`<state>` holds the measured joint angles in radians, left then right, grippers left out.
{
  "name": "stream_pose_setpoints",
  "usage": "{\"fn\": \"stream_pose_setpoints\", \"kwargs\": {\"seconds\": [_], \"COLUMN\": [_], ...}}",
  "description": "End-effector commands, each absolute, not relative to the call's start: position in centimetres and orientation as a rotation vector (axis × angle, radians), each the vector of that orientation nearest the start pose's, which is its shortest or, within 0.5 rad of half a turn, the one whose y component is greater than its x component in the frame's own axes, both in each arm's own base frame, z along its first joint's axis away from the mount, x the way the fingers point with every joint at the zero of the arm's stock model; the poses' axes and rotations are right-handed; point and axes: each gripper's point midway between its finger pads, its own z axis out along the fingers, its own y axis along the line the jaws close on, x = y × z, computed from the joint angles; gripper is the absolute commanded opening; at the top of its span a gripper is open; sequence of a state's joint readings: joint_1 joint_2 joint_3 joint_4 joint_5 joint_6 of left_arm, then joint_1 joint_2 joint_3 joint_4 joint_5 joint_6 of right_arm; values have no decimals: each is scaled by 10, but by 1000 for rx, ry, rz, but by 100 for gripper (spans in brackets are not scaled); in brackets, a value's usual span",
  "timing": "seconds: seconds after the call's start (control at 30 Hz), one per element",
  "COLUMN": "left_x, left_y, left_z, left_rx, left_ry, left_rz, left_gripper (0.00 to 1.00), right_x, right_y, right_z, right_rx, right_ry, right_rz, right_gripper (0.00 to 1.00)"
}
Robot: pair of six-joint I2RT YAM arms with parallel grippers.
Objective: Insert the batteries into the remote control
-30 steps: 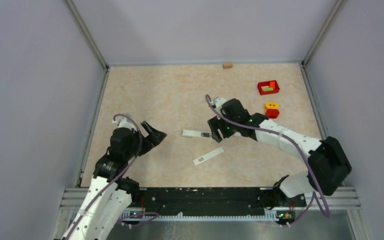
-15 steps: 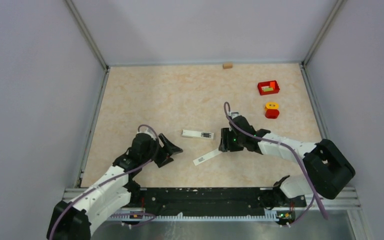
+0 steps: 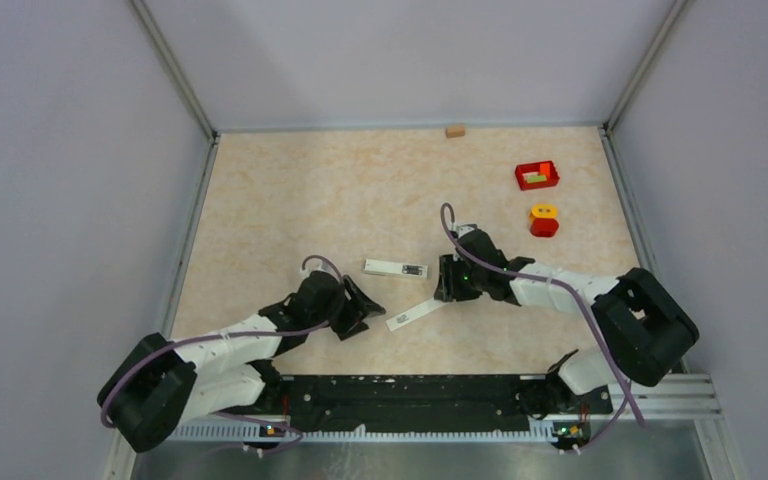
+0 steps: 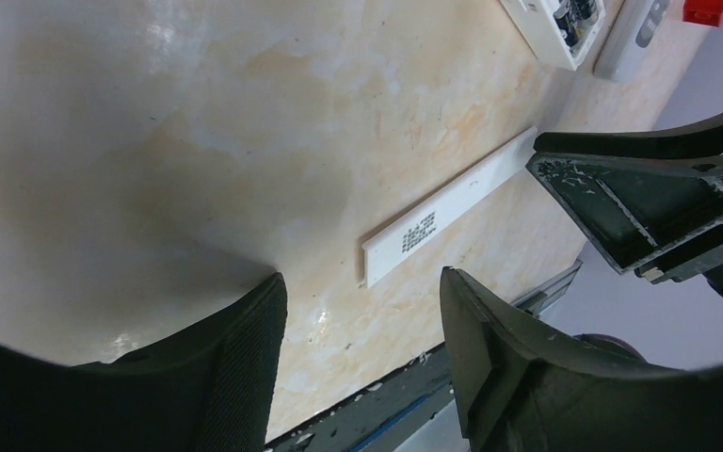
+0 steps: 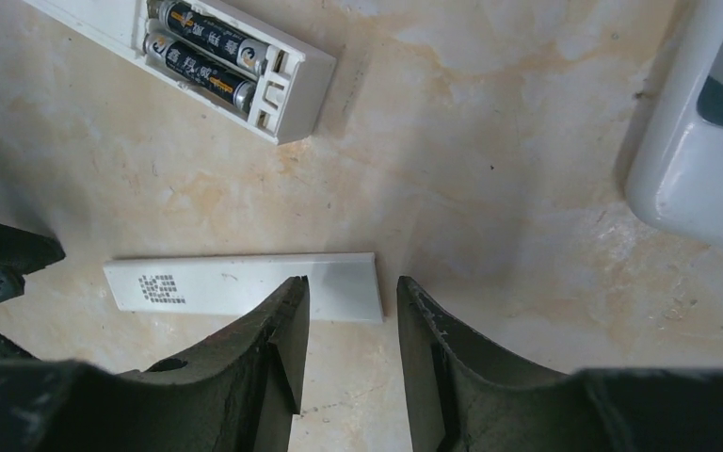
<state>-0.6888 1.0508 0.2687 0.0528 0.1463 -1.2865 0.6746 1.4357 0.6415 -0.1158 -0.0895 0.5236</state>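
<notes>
The remote control point(image 3: 388, 268) lies back up, a slim white body with an open compartment. Two dark batteries point(image 5: 209, 42) lie side by side in it, and the compartment shows in the top view point(image 3: 412, 270) and the left wrist view point(image 4: 572, 11). The plain white bar with a label point(image 3: 417, 312) lies just nearer. My right gripper point(image 3: 446, 281) is open, its jaws either side of the bar's right end point(image 5: 339, 282); whether they touch it I cannot tell. My left gripper point(image 3: 360, 312) is open and empty, pointing at the bar's labelled end point(image 4: 433, 221).
Another white handset with a grey panel point(image 5: 706, 141) lies right of my right gripper, hidden under the arm from above. A red tray point(image 3: 537, 175), a yellow-and-red piece point(image 3: 544, 220) and a small wooden block point(image 3: 454, 130) sit at the back right. Grey walls enclose the table.
My left gripper has swung right and nearer, up to the bar's left end. My right gripper dropped from the remote's end to the bar's right end and then held.
</notes>
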Motion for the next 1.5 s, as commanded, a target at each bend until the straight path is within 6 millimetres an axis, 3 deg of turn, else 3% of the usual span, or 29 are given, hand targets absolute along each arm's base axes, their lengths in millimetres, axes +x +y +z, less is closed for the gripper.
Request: {"fn": "stream_pose_setpoints", "kwargs": {"seconds": [0.0, 0.03, 0.07, 0.1, 0.2, 0.23, 0.27, 0.47, 0.7, 0.9, 1.17, 1.33, 1.47], "left_x": [193, 193, 192, 191, 182, 182, 180, 170, 183, 194, 202, 206, 211], "left_y": [-243, -245, -247, -249, -260, -261, -264, -264, -272, -281, -283, -280, -277], "left_z": [59, 57, 54, 52, 46, 44, 43, 35, 62, 90, 125, 140, 152], "left_rx": [-733, -740, -746, -750, -755, -767, -774, -827, -775, -705, -653, -592, -508], "left_ry": [2400, 2404, 2411, 2421, 2460, 2456, 2460, 2465, 2361, 2300, 2193, 2146, 2126], "left_rz": [-1093, -1080, -1070, -1063, -1070, -1058, -1058, -1009, -1086, -1127, -1221, -1227, -1197], "left_gripper": [65, 65, 65, 64, 62, 61, 60, 52, 51, 47, 25, 0, 0], "right_x": [222, 220, 221, 216, 211, 210, 209, 203, 194, 204, 205, 208, 214], "right_y": [237, 238, 241, 240, 244, 245, 246, 246, 255, 260, 261, 260, 260], "right_z": [24, 24, 37, 25, 26, 27, 27, 26, 32, 53, 45, 47, 62], "right_rx": [-300, -303, -302, -298, -284, -279, -271, -228, -256, -251, -225, -202, -187], "right_ry": [2584, 2589, 2548, 2594, 2604, 2606, 2609, 2621, 2596, 2529, 2560, 2552, 2513], "right_rz": [672, 687, 722, 713, 766, 779, 789, 819, 936, 949, 943, 933, 921], "right_gripper": [40, 40, 39, 39, 38, 44, 38, 35, 33, 33, 33, 33, 36]}}
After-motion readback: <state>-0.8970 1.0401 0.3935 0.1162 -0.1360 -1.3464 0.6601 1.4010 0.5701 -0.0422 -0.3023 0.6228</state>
